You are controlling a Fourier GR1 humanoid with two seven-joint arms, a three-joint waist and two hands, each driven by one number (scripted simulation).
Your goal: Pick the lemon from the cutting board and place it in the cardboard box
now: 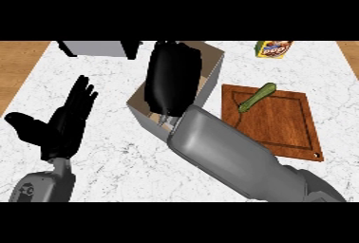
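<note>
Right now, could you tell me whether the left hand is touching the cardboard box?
Apart. The head view shows bare counter between the open left hand and the cardboard box.

Grey forearms (231, 159), black hands (61, 124)

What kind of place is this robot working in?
Most likely a kitchen counter: a white marbled countertop, a wooden cutting board with a long green vegetable lying on it, and a colourful food packet near the back edge.
</note>
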